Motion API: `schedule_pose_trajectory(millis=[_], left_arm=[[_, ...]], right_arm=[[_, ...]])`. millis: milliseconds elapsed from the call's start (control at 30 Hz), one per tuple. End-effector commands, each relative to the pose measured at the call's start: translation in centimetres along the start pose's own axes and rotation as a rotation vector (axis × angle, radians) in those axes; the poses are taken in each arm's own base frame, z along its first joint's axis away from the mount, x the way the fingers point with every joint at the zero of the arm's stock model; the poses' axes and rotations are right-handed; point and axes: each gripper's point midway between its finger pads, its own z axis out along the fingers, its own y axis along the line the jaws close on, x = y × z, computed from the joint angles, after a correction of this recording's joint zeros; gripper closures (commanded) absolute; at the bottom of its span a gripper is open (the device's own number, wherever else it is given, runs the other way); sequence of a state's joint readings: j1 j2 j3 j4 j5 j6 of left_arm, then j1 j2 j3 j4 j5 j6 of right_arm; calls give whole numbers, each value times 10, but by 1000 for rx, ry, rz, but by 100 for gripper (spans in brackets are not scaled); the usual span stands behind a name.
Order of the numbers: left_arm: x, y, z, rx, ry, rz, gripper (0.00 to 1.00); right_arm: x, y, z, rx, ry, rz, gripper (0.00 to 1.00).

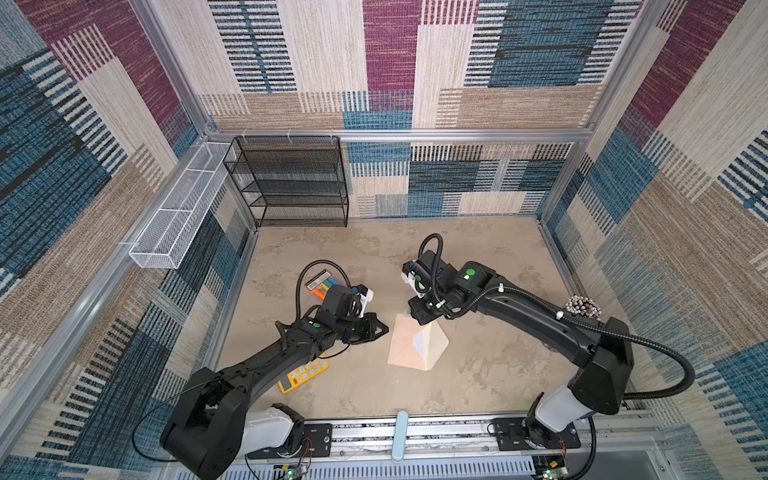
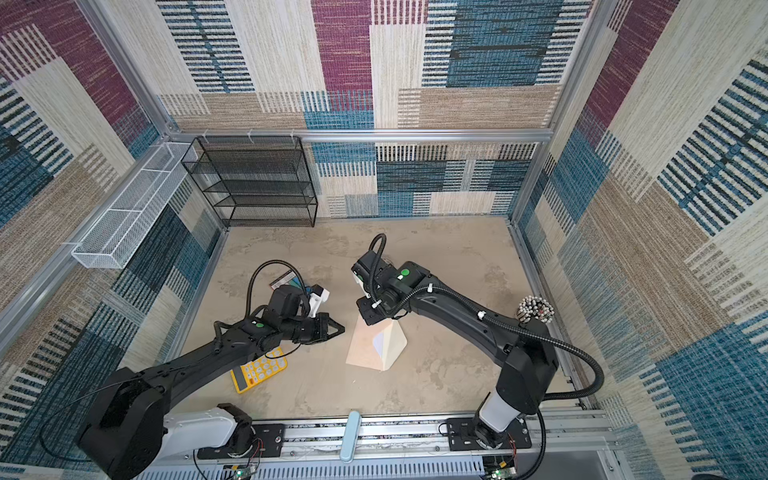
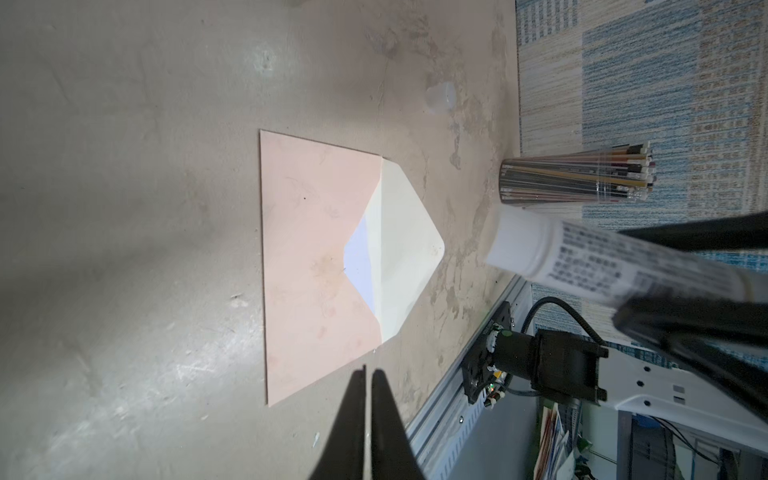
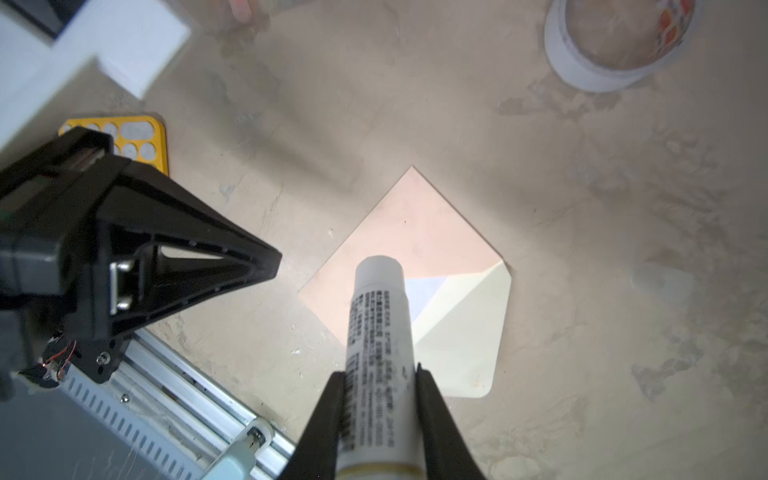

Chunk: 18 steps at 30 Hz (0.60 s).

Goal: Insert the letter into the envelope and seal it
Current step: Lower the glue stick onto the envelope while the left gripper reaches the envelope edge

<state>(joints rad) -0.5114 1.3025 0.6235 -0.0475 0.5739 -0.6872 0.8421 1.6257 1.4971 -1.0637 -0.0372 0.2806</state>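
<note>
The letter (image 3: 359, 259) is tucked in the envelope (image 3: 307, 257), laid flat mid-table with its flap (image 3: 409, 249) open rightward. A glue stick (image 4: 378, 299) is clamped in the right gripper (image 4: 379, 370); the left gripper (image 3: 369, 372) is pressed together, empty. Glue should be drawn lightly along the flap edges

Flat peach envelope (image 3: 316, 257), cream flap (image 3: 409, 245) open, pale lavender-blue letter (image 3: 360, 259) partly visible inside

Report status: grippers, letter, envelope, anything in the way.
Left gripper shut, empty, beside envelope. Right gripper shut on glue stick above envelope. Letter inside, flap open, unsealed. Nothing blocking flap.
</note>
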Motion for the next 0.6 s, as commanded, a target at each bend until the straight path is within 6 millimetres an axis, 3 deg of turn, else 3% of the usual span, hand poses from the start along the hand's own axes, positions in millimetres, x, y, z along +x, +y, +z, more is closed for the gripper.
schedule_pose_trajectory(millis=[0, 433, 567], left_arm=[[-6, -9, 10, 72, -17, 0, 100], [17, 24, 49, 37, 111, -50, 100], [19, 26, 58, 64, 125, -61, 100]], right_arm=[[21, 3, 2, -12, 120, 52, 95], [23, 1, 30, 28, 225, 80, 99], [27, -1, 39, 43, 255, 87, 100]])
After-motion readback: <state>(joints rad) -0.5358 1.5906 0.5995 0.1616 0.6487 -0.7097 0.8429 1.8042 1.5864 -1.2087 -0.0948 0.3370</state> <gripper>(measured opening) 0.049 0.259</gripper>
